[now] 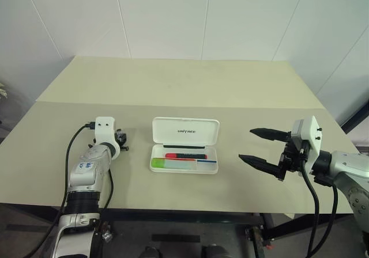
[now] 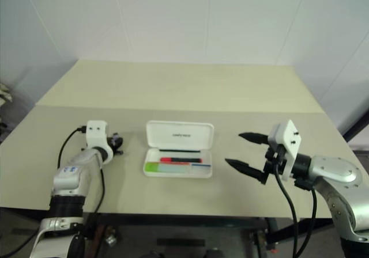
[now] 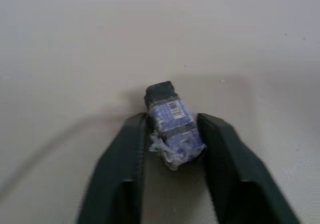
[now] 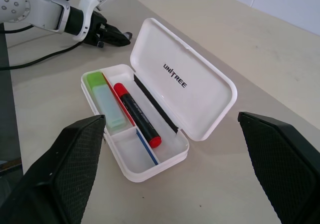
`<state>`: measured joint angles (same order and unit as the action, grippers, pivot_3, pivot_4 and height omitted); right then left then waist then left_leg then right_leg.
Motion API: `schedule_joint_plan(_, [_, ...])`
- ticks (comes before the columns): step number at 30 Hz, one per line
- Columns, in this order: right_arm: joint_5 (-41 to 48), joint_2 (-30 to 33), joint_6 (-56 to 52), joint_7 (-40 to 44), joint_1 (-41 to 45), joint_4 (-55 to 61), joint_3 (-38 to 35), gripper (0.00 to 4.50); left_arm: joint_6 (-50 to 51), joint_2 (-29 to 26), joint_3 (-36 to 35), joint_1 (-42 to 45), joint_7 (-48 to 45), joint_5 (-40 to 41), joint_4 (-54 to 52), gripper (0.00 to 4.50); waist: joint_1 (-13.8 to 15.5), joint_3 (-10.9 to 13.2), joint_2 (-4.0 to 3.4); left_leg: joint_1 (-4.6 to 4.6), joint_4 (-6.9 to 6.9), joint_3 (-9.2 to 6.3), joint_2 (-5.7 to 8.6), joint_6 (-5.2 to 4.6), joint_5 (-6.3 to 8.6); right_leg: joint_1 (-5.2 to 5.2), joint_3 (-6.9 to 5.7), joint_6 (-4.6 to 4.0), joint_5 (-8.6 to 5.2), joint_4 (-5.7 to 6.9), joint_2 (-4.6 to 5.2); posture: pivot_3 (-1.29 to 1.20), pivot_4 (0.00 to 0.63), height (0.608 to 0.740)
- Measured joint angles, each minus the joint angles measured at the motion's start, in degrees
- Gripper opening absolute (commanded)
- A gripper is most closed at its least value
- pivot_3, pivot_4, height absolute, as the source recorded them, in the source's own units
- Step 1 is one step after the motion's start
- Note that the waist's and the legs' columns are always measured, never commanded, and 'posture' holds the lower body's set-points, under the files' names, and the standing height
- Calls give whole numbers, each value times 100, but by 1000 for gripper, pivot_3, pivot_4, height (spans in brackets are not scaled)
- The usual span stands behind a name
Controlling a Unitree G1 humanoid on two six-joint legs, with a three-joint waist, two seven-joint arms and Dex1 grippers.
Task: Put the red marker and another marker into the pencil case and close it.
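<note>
The flat white plastic pencil case [image 4: 150, 114] sits open in the middle of the pale bench [image 1: 184, 85], its lid standing up. Inside lie the slim black marker with a red cap [image 4: 136, 113] and the short green highlighter [image 4: 105, 98], side by side. The left pincer [image 3: 172, 149] is to the left of the case, closed narrow on a small dark block with a blue label [image 3: 170, 121]. The right pincer [image 1: 262, 148] hangs to the right of the case, spread wide and holding nothing.
</note>
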<state>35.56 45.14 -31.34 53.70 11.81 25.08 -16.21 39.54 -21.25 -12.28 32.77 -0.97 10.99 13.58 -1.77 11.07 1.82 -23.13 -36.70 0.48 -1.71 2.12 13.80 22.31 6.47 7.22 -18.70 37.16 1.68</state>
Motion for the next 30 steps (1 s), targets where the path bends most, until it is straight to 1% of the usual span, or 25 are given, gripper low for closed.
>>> schedule_joint_plan(1, [-12, 7, 2, 0, 8, -10, 0, 4500, 0, -1, -1, 17, 0, -8, 23, 441, 1, 0, 0, 0, 1, -1, 0, 0, 0, 0, -1, 0, 0, -1, 0, 0, 150, 740])
schedule_joint_plan(6, [-43, 29, 7, 2, 32, -60, 0, 4500, -187, -3, 32, 137, -85, -11, 266, 433, 7, -1, -2, 1, 4, -1, 0, -4, -3, -1, -2, -3, 5, -6, 0, 0, 150, 740])
schedule_joint_plan(8, [-48, 33, 16, 2, 34, -62, 0, 4500, -489, -55, 60, 219, -269, -28, 521, 433, 20, -1, -1, -1, 11, -3, 0, -11, -11, -1, -5, -9, 12, -19, -1, 0, 150, 740])
schedule_joint_plan(11, [-67, 56, 28, 3, 22, -63, -1, 4500, -1154, -204, 103, 294, -792, -36, 964, 433, 11, 1, 2, -8, 42, 6, -3, -6, -28, 4, -2, -36, 24, -60, 0, 0, 150, 740])
schedule_joint_plan(14, [-84, 62, 91, 6, -42, -54, -3, 4500, -1874, -276, 91, 566, -1689, 158, 1240, 433, 21, 5, 9, -33, 73, 6, -8, -8, -40, 15, -8, -52, 38, -115, 4, 0, 150, 740])
schedule_joint_plan(16, [-88, 62, 135, 7, -137, -42, -4, 4500, -2171, -479, 106, 829, -2396, 304, 1251, 433, 21, 5, 9, -42, 90, 6, -11, -4, -35, 23, -10, -18, 60, -125, 16, 0, 150, 740])
schedule_joint_plan(20, [-73, 89, 193, 54, -358, -15, -49, 4500, -2588, -864, 201, 1328, -3856, 555, 1289, 433, 28, 5, 8, -51, 141, 13, -2, 1, -23, 41, -12, -18, 45, -139, 16, 0, 150, 740])
schedule_joint_plan(23, [57, 132, 241, 187, -521, 138, -194, 4500, -2810, -975, 343, 1597, -4808, 651, 1457, 433, 33, 5, 8, -66, 143, 6, -8, 5, -16, 54, -20, -19, 34, -133, -2, 0, 150, 740])
schedule_joint_plan(26, [263, 168, 270, 350, -669, 244, -376, 4500, -3022, -1107, 477, 1881, -5640, 678, 1647, 433, 23, 5, 8, -106, 121, 5, -10, 5, -16, 95, -21, -19, 33, -119, -9, 0, 150, 740])
schedule_joint_plan(30, [307, 166, 440, 404, -747, 264, -451, 4500, -2870, -1151, 651, 2324, -6570, 930, 1475, 433, 25, 6, 9, -116, 78, 8, -6, 1, -14, 103, -15, -14, 31, -109, -10, 0, 150, 740])
